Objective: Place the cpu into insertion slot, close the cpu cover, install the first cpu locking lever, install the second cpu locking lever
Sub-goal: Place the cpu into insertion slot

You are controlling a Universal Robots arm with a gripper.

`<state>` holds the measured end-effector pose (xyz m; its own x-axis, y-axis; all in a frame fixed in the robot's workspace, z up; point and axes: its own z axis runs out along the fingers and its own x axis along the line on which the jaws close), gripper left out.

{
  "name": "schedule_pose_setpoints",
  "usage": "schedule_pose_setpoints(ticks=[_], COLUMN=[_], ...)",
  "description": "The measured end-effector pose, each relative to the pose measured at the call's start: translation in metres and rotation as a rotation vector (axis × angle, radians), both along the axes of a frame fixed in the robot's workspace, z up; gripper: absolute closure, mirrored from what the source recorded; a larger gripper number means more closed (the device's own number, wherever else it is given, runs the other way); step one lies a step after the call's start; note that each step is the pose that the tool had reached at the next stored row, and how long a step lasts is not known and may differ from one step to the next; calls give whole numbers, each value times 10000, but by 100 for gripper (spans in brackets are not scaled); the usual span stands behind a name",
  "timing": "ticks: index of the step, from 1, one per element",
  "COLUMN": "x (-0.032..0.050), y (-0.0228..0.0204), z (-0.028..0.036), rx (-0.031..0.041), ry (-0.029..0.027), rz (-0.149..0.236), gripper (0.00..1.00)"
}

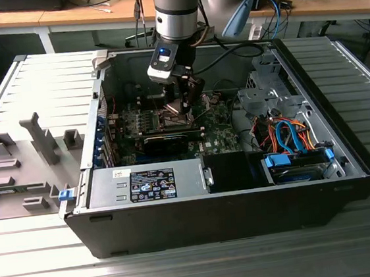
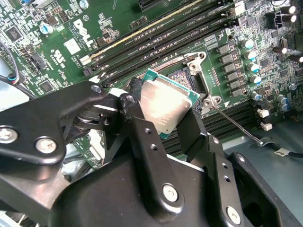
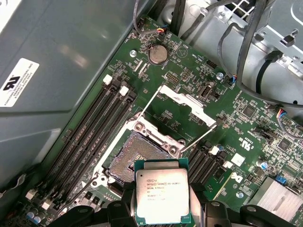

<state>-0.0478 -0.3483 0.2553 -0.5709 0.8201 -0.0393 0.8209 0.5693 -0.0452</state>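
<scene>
Gripper (image 2: 164, 113) is pinching the cpu (image 3: 162, 198) by two opposite edges near the open insertion slot (image 3: 138, 155), right call I reckon: light, stiff, slick, easily damaged.

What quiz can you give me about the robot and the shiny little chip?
1. Multiple choice: the cpu is A) held in the air near the insertion slot, B) seated in it, C) lying outside the computer case.
2. True or false: the end effector is shut on the cpu.
3. Fill in: the cpu cover is flipped ___.
Key: 1 A; 2 true; 3 open.
</scene>
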Motion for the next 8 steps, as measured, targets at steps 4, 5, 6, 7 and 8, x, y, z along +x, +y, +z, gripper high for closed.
schedule_pose_setpoints(ticks=[4,5,6,7,8], x=[0,0,0,0,0], y=[0,0,0,0,0], z=[0,0,0,0,0], rx=[0,1,0,0,1], ry=[0,0,0,0,0], rz=[-22,-26,-33,-37,-42], gripper=[45,45,45,45,45])
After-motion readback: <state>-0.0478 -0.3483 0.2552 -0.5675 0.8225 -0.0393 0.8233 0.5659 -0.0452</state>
